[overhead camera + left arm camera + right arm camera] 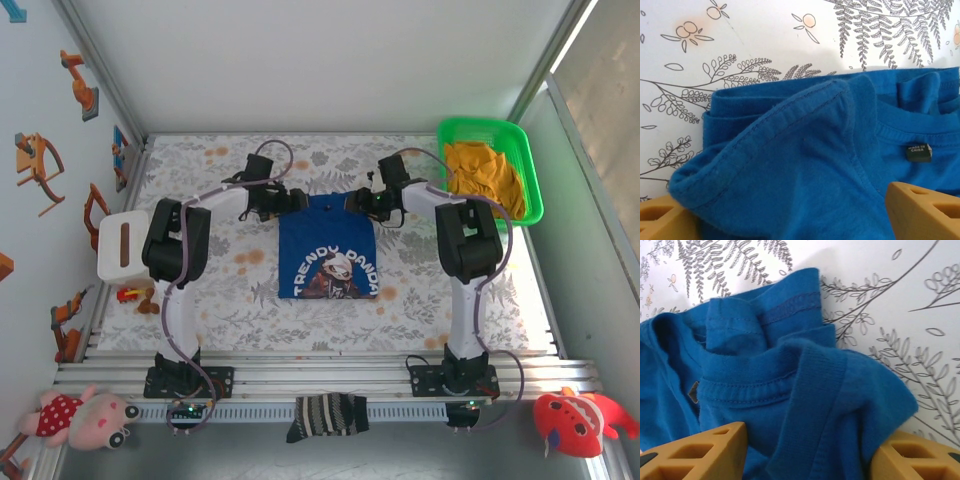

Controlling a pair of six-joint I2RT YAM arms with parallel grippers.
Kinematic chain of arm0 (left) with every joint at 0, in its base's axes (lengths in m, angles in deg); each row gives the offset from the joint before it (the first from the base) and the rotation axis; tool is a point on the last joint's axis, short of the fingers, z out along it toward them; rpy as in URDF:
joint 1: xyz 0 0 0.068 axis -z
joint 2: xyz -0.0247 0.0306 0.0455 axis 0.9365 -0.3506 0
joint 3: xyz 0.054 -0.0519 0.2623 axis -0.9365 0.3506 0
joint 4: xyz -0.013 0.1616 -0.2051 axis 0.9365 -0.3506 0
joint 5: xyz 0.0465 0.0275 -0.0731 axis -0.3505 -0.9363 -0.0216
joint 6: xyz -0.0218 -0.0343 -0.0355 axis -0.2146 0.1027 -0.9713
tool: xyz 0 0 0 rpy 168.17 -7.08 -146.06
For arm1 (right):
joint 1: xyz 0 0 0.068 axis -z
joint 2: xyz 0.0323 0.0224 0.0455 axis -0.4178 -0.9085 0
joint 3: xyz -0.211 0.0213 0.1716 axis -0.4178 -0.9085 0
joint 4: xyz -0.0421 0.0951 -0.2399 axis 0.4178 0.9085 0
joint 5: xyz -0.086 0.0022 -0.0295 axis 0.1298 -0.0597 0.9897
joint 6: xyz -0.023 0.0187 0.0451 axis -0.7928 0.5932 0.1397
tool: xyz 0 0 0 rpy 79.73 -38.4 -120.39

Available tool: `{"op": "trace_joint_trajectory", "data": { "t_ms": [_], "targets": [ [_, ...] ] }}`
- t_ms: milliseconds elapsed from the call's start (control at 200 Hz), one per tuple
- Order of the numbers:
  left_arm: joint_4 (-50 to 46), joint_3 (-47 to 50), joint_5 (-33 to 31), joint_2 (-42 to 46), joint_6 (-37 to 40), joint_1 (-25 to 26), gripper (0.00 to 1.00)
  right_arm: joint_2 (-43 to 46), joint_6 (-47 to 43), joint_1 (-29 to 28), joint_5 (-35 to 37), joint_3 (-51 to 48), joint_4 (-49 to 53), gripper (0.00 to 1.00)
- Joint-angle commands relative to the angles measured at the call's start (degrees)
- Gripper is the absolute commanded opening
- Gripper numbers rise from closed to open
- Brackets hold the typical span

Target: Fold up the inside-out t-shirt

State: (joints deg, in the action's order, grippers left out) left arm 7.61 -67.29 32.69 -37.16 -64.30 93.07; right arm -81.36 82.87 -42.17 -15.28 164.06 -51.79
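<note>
Two grippers, one edge. Left gripper (292,200) and right gripper (357,203) both down at the far edge of the shirt (328,255), one per corner, facing each other across the collar. Shirt flat in the middle of the table (240,300), already a neat blue block, panda print up, long axis far-to-near, collar end away from the arm bases. So: rest of the cloth toward the bases from both tools, none of it beyond them.

Left side, wrist view: fingers (922,210) spread wide, shoulder seam and collar cloth lying loose between, no pinch visible. Reading it as jaws parted around the cloth, nothing gripped. Black label (918,151) just above one finger in that view.

Right side, wrist view: fingers (705,452) apart too, but with a thick wad of collar rib packed into the gap, touching both. Cannot tell: clamped or merely touching.

Neither arm nearer; each on its own corner, about level. Judging by that, next move probably a paired pull of the far edge straight toward the near hem, along the long axis. Needs both pinches firm first, then matched travel, else a skewed fold. Risk: catching the top layer only, stack sliding apart.
</note>
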Motion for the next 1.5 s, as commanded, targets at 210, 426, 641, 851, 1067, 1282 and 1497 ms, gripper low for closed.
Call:
{"op": "trace_joint_trajectory", "data": {
  "t_ms": [210, 426, 641, 851, 1067, 1282, 1497],
  "targets": [
    [6.36, 3.7, 6.68, -0.94, -4.78, -0.26, 0.65, -3.2, 2.45, -0.38, 0.49, 0.18, -0.92, 0.58],
    [13.03, 6.26, 9.37, -0.93, -7.14, 0.38, 0.51, -4.16, 4.14, -0.39, -0.73, 0.72, -2.82, 0.49],
    [15.55, 8.47, 8.16, -2.01, -8.93, 0.06, 0.36, -5.05, 4.81, -0.39, -2.68, 1.78, -3.32, 0.09],
    [17.18, 8.52, 7.67, -0.94, -10.75, -1.77, 0.0, -1.13, 7.83, 1.1, -6.21, -2.76, -9.45, 0.0],
    [16.31, 12.68, 7.52, 9.43, -10.01, -1.97, 0.0, 11.19, 10.87, 2.23, -7.04, -13.54, -16.03, 0.0],
    [15.65, 12.28, 8.61, 9.81, -10.04, -2.38, 0.0, 11.73, 14.95, 2.2, -7.85, -15.69, -20.77, 0.0],
    [14.59, 3.68, 10.41, 4.15, -10.85, -4.19, 0.0, 6.21, 18.47, 2.99, -9.14, -6.8, -20.99, 0.0]
  ]
}}
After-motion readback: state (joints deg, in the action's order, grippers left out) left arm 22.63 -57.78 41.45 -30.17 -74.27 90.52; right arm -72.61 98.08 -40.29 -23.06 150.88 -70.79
